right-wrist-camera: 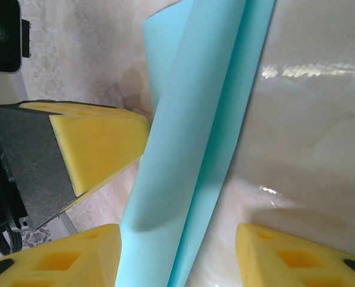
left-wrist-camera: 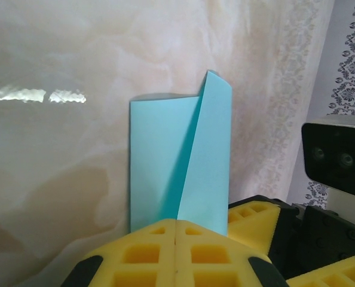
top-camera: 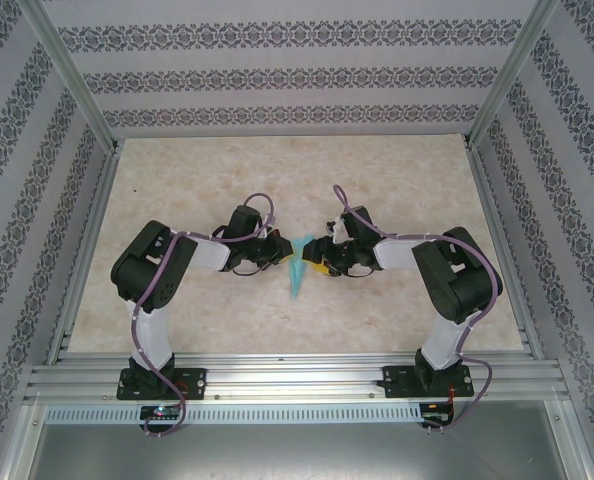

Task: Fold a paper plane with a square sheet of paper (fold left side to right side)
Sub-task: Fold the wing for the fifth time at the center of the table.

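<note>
From above, both arms meet in the middle of the table (top-camera: 177, 190). The left gripper (top-camera: 280, 250) comes from 9 o'clock and the right gripper (top-camera: 320, 257) from 3 o'clock. The folded paper (top-camera: 296, 272) is between them, its tip toward 6 o'clock. In the left wrist view, the yellow pads (left-wrist-camera: 147, 254) at 6 o'clock are pressed together and pinch the paper's edge; one flap is folded over. In the right wrist view, the jaws at 6 o'clock stand partly open around the paper, not squeezing it.
</note>
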Tool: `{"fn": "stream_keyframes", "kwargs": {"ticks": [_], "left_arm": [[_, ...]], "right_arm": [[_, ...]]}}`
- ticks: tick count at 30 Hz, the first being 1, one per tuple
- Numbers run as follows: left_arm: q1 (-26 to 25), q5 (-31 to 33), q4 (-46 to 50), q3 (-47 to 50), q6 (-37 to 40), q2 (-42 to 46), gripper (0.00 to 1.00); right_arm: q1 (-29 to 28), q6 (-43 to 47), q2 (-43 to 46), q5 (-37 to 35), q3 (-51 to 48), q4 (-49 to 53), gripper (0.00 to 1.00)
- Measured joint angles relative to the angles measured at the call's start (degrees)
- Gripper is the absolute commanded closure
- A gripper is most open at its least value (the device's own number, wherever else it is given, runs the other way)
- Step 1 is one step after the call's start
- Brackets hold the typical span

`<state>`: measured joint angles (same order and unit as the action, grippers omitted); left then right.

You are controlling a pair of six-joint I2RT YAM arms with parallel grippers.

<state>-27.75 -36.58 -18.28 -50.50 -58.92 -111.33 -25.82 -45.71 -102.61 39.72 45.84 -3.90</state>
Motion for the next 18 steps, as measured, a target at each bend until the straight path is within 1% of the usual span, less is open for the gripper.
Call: {"fn": "stream_keyframes", "kwargs": {"ticks": [4,7,12,18], "left_arm": [[0.0,0.0,0.0,-0.3,0.3,-0.6,1.00],[0.0,0.0,0.1,-0.5,0.5,-1.0,1.00],[0.0,0.0,0.2,-0.8,0.7,-1.5,1.00],[0.0,0.0,0.1,-0.8,0.9,-1.5,1.00]], "right_arm": [[0.0,0.4,0.6,-0.2,-0.6,0.2,0.47],[0.1,0.7,1.6,-0.4,-1.2,0.9,0.50],[0.1,1.2,4.0,-0.2,-1.4,1.3,0.59],[-0.4,1.4,5.4,2.1,-1.5,-0.7,0.69]]}}
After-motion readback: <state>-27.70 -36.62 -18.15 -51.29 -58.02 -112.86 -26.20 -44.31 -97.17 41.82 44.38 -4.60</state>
